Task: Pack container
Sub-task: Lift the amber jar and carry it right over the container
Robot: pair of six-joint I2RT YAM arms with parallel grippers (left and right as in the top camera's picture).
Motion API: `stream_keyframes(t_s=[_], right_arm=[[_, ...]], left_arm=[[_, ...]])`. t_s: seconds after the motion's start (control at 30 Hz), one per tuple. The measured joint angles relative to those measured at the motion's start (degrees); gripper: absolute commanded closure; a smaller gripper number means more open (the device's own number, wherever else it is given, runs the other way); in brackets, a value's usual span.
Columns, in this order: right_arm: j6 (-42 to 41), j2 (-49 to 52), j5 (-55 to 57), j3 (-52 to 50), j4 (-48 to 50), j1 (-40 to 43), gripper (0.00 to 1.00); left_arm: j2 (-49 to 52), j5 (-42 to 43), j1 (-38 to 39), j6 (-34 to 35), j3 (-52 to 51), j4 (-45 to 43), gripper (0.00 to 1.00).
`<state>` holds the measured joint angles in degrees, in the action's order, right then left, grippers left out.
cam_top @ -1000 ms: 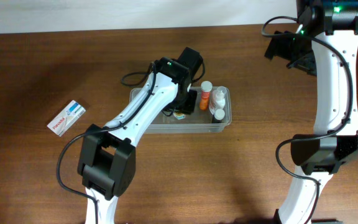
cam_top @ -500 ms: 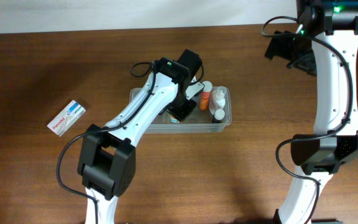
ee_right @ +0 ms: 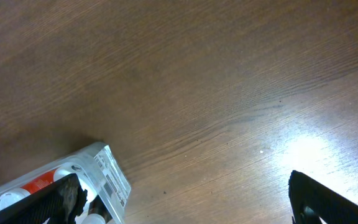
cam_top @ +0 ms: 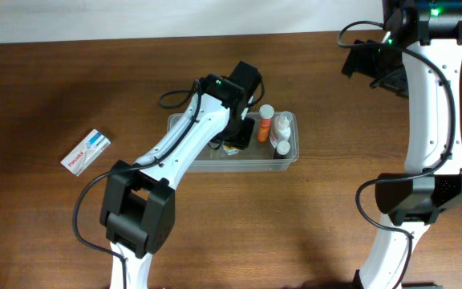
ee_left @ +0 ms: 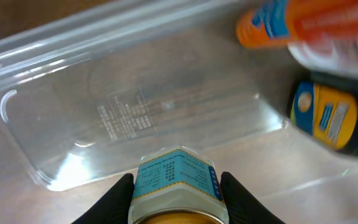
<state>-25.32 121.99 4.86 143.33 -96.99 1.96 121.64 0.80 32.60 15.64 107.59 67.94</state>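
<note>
At the left of the overhead frame, leaves the small white cardboard box with red and blue print lying where it was a second ago, not yet packed. At centre, brings the left gripper, clamped on a small amber bottle with a pale blue label, back from a brief wrist swing above the clear rectangular plastic container, probably settling to release into its bare left half; sits open side up, long axis left to right, with an orange bottle at its right end. At upper right, holds the right gripper wide apart, empty.
</note>
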Motion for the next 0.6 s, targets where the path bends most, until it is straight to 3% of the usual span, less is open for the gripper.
stream_keyframes(t_s=[0.33,0.43,0.6], right_arm=[[0.0,0.0,0.0,0.0,0.0,0.0,0.02],[0.0,0.0,0.0,0.0,0.0,0.0,0.02],[0.0,0.0,0.0,0.0,0.0,0.0,0.02]], left_arm=[[0.0,-1.3,0.0,16.6,0.0,-3.3,0.89],[0.0,-1.3,0.0,20.4,0.0,-3.8,0.98],[0.0,-1.3,0.0,26.1,0.0,-3.8,0.99]])
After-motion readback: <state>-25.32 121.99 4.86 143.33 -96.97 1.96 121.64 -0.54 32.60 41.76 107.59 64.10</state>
